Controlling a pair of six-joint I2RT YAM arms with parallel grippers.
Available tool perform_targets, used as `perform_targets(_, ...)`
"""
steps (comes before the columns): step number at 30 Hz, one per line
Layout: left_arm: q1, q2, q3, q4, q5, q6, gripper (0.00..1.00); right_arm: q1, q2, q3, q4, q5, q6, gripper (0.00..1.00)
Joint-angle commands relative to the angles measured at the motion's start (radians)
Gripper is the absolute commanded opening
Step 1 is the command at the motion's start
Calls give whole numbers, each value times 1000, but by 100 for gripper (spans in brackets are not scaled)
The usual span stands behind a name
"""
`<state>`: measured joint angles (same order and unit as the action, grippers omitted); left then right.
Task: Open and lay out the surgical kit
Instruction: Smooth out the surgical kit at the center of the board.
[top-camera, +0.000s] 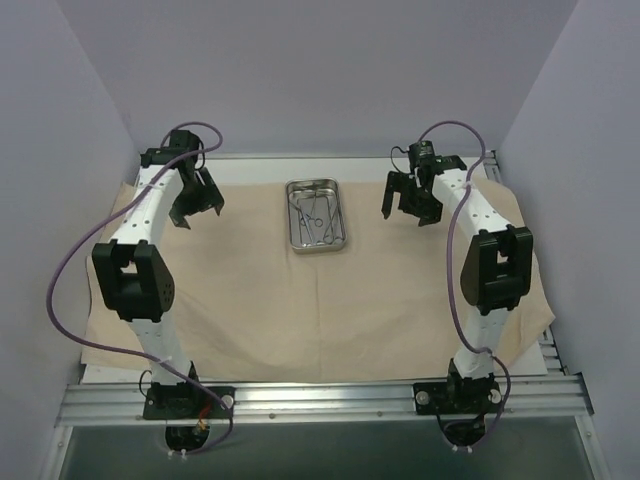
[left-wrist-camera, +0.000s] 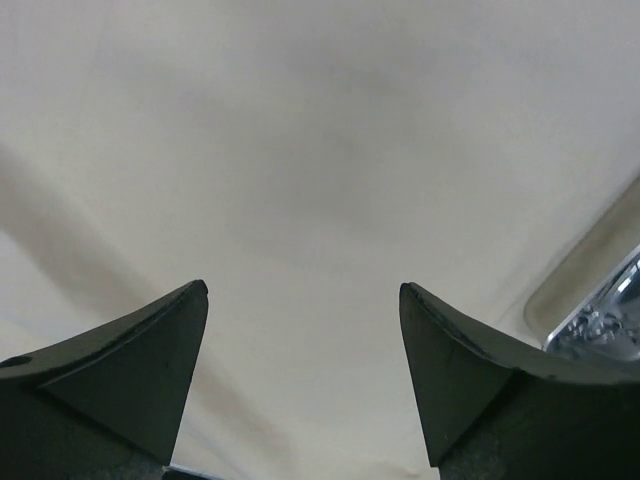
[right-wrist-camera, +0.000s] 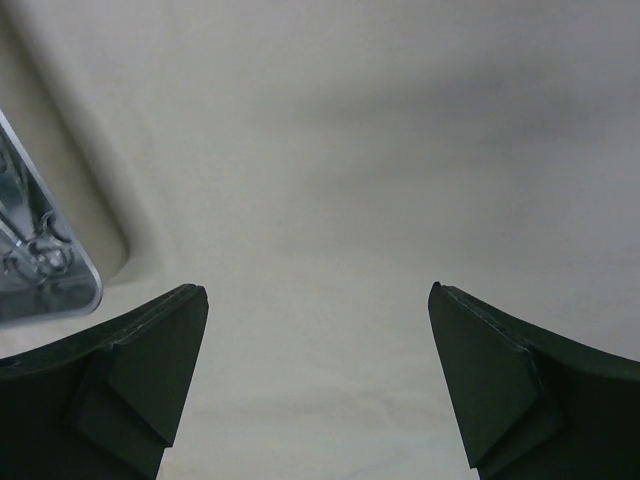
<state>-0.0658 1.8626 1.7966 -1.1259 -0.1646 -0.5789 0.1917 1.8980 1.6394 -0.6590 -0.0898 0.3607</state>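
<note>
Top external, shiny steel tray (top-camera: 318, 249), beige cloth (top-camera: 300, 310), left pincer (top-camera: 198, 214) wide, right pincer (top-camera: 406, 214) wide

A beige cloth wrap (top-camera: 300, 300) lies spread across the table, a shiny steel tray (top-camera: 291, 215) on its far middle holding thin ring-handled instruments (top-camera: 315, 215). The left gripper (top-camera: 197, 207) and right gripper (top-camera: 408, 205) hang either side, jaws parted.

Matt beige cloth wrap (top-camera: 300, 300); glossy steel tray (top-camera: 317, 243).
</note>
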Motion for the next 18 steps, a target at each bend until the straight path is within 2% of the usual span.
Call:
perform_targets(1, 11, 137, 165, -55, -91, 63, 87, -31, 106, 102, -59, 113, -26, 100)
perform_targets(3, 21, 258, 271, -98, -90, 83, 87, -58, 150, 147, -50, 119, -42, 100)
perform_targets(7, 34, 388, 398, -117, -113, 126, 87, -77, 219, 191, -2, 140, -69, 100)
perform_targets(10, 34, 451, 432, -66, -89, 152, 87, -83, 256, 189, 55, 116, -82, 100)
perform_targets(18, 38, 680, 595, -164, -59, 152, 83, -89, 414, 246, 52, 120, -43, 100)
